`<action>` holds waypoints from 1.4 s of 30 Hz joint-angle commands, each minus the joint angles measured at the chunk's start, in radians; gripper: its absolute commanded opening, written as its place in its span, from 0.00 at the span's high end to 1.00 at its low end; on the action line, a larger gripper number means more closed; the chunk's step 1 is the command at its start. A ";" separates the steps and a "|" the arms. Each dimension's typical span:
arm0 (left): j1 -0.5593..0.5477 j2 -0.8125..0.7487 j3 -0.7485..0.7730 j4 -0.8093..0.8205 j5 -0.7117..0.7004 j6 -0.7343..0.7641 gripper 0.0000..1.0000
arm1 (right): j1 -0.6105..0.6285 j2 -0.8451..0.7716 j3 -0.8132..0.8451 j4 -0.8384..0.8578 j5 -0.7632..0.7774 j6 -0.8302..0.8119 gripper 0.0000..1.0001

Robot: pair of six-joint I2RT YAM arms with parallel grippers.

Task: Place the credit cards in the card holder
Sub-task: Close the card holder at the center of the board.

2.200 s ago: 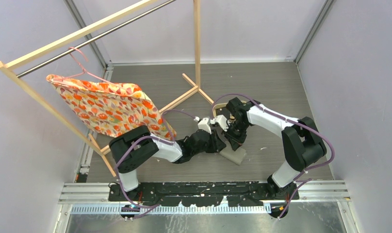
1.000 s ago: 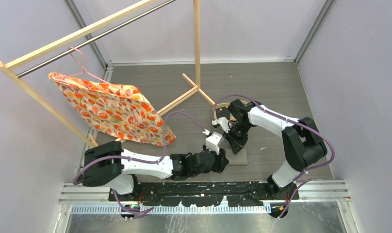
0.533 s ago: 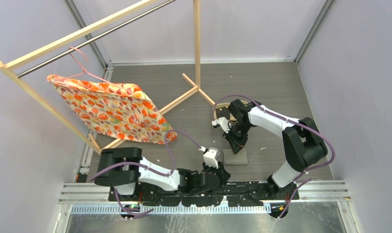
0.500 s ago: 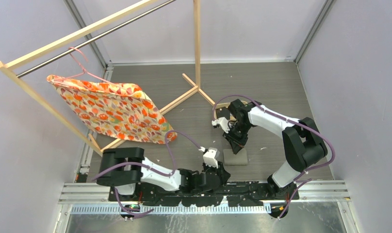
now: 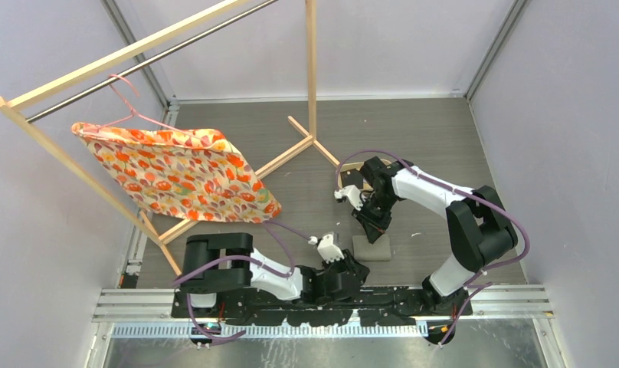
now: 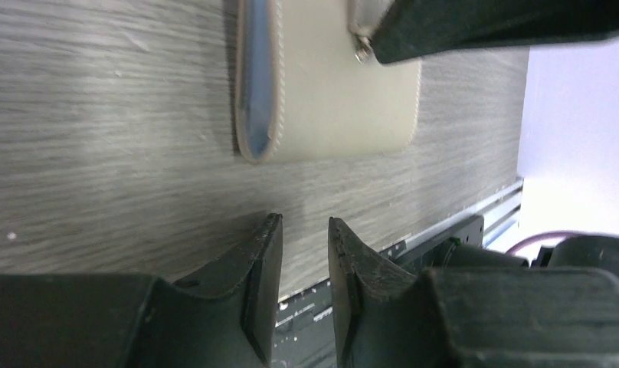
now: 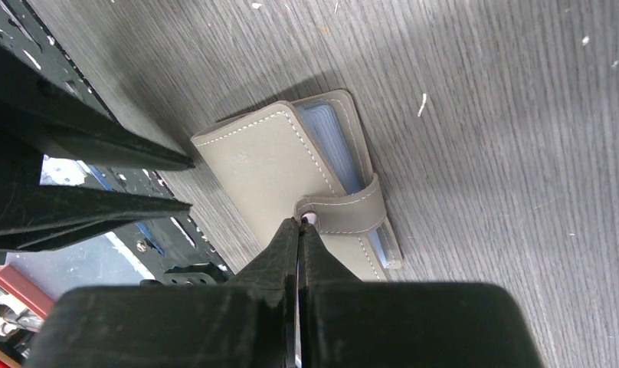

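Note:
The card holder (image 5: 371, 248) is a grey-taupe wallet lying folded flat on the table, its strap over the edge. It also shows in the left wrist view (image 6: 329, 100) and the right wrist view (image 7: 280, 172). Pale blue-white edges (image 7: 329, 138) show between its covers. No loose credit cards are in view. My right gripper (image 5: 371, 228) (image 7: 300, 222) is shut, with its tips on the wallet at the snap button (image 7: 309, 218). My left gripper (image 5: 355, 270) (image 6: 305, 224) is narrowly open and empty, low over the table just in front of the wallet, near the front edge.
A wooden clothes rack (image 5: 312, 77) stands at the back and left. A hanger on it holds an orange floral cloth (image 5: 180, 172). A light-wood tray rim (image 5: 352, 165) shows behind my right arm. The black base rail (image 5: 329, 307) runs along the front edge.
My left arm has drawn back from the wallet toward the front edge and folded low. My right gripper has stayed at the wallet. The floral cloth has swung a little.

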 commanded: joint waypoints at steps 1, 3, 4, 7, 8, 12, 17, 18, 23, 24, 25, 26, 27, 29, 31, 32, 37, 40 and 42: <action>0.048 0.011 0.014 -0.038 -0.026 -0.149 0.70 | 0.008 -0.039 -0.004 0.035 -0.003 -0.022 0.99; 0.075 0.012 0.006 -0.011 -0.010 -0.141 0.70 | 0.007 -0.039 -0.005 0.036 -0.005 -0.022 0.99; 0.086 0.010 0.005 -0.003 -0.006 -0.133 0.70 | 0.008 -0.040 -0.005 0.038 -0.004 -0.021 0.99; 0.121 0.007 0.007 0.009 0.006 -0.102 0.70 | 0.005 -0.039 -0.004 0.040 -0.002 -0.019 0.99; 0.132 0.008 0.005 0.011 0.012 -0.100 0.70 | 0.003 -0.041 -0.004 0.042 -0.005 -0.019 0.99; 0.162 0.025 -0.009 0.048 0.042 -0.102 0.70 | -0.004 -0.044 -0.005 0.042 -0.004 -0.019 0.99; 0.185 0.030 -0.001 0.045 0.056 -0.096 0.70 | -0.010 -0.051 -0.007 0.048 0.000 -0.017 0.99; 0.191 0.029 0.003 0.040 0.056 -0.089 0.69 | -0.010 -0.051 -0.008 0.049 0.003 -0.017 0.99; 0.203 0.023 0.018 0.008 0.051 -0.078 0.69 | -0.012 -0.056 -0.013 0.053 0.032 -0.021 0.99; 0.205 0.022 0.019 0.002 0.050 -0.078 0.69 | -0.016 -0.059 -0.015 0.054 0.039 -0.022 0.99; 0.207 0.023 0.021 -0.002 0.050 -0.078 0.69 | -0.018 -0.064 -0.016 0.057 0.043 -0.024 0.99; 0.208 0.024 0.023 -0.005 0.051 -0.077 0.69 | -0.022 -0.067 -0.017 0.057 0.047 -0.026 0.99; 0.210 0.026 0.026 -0.007 0.050 -0.074 0.69 | -0.023 -0.070 -0.019 0.057 0.051 -0.028 0.99; 0.210 0.029 0.031 -0.009 0.050 -0.070 0.69 | -0.025 -0.069 -0.021 0.054 0.050 -0.032 0.99; 0.214 0.032 0.037 -0.009 0.050 -0.062 0.69 | -0.026 -0.063 -0.021 0.050 0.049 -0.036 0.99; 0.215 0.033 0.039 -0.008 0.051 -0.059 0.69 | -0.025 -0.062 -0.021 0.048 0.050 -0.038 0.99; 0.217 0.034 0.055 -0.011 0.050 -0.026 0.69 | -0.024 -0.053 -0.025 0.046 0.044 -0.039 0.99; 0.216 0.034 0.054 0.002 0.047 -0.009 0.69 | -0.024 -0.040 -0.025 0.046 0.045 -0.031 0.99; 0.216 0.031 0.054 0.007 0.046 0.002 0.69 | -0.020 -0.034 -0.027 0.048 0.045 -0.028 0.99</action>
